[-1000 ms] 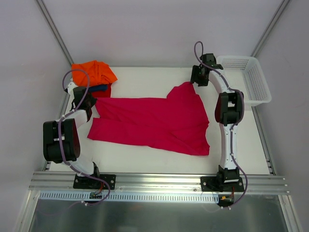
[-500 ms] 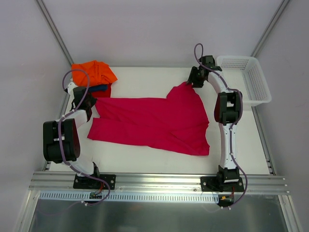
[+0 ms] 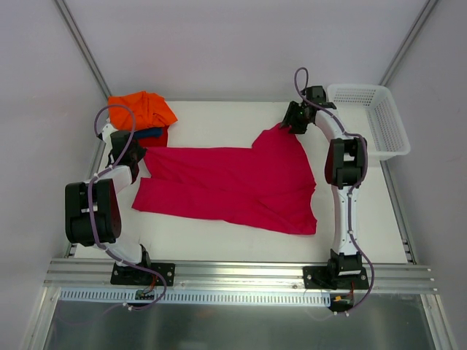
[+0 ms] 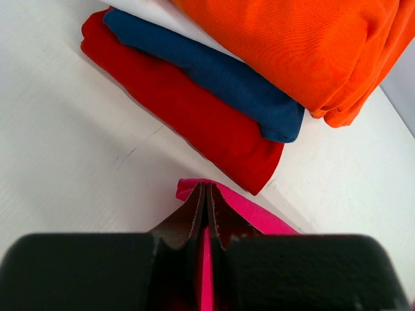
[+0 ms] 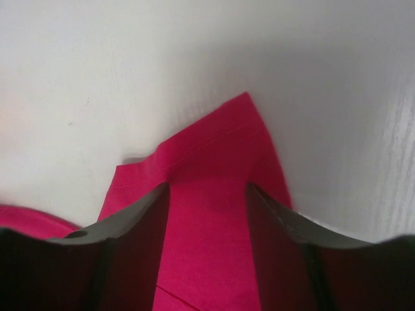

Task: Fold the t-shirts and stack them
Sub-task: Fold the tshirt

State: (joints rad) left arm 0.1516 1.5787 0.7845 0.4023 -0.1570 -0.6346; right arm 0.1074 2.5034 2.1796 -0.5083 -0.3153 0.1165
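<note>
White table [image 5: 97, 65] borders a magenta shirt [image 5: 214, 149] corner straddled by the right tool [image 5: 206, 189].

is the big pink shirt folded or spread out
Mostly spread out. The pink shirt lies open across the table, far wider than the folded orange shirt at the far left.

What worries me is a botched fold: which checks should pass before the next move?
1. Corner of the magenta t-shirt pinched by the left gripper: ok.
2. Far corner sits between the jaws of the right gripper: ok.
3. That right gripper closed on cloth: not ok, jaws open.
4. The folded stack apart from the held corner: ok.
5. Shirt lying flat: not ok, right side rumpled.
6. The basket out of the way: ok.
</note>
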